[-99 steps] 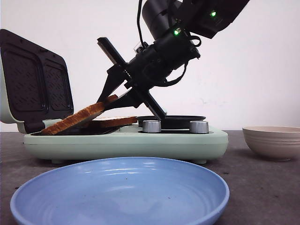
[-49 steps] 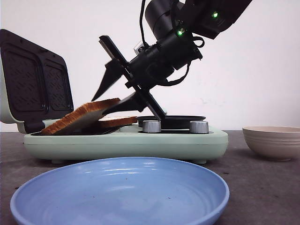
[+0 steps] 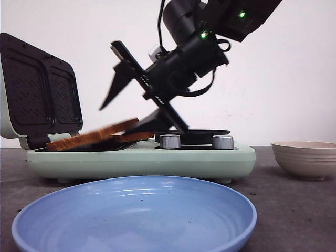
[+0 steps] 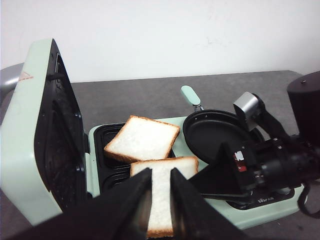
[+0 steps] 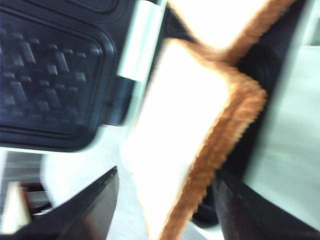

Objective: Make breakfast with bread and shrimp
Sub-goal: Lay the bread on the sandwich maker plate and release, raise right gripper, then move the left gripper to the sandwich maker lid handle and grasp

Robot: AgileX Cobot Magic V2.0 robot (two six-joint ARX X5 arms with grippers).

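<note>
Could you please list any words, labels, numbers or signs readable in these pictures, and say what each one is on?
Nothing can be read outright.
Orange triangular sign on the sandwich maker lid's outer shell: shape visible, content too small to read.
Small dark print on the maker's front edge near the round pan: too small to read.
Red and white label on the right pincer: no legible text.
Front and right wrist views: no text.

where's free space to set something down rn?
Free: the blue plate, the round pan right of the bread, and bare table between sandwich maker and bowl. Crowded: grill wells, both slices plus the right gripper.
</note>
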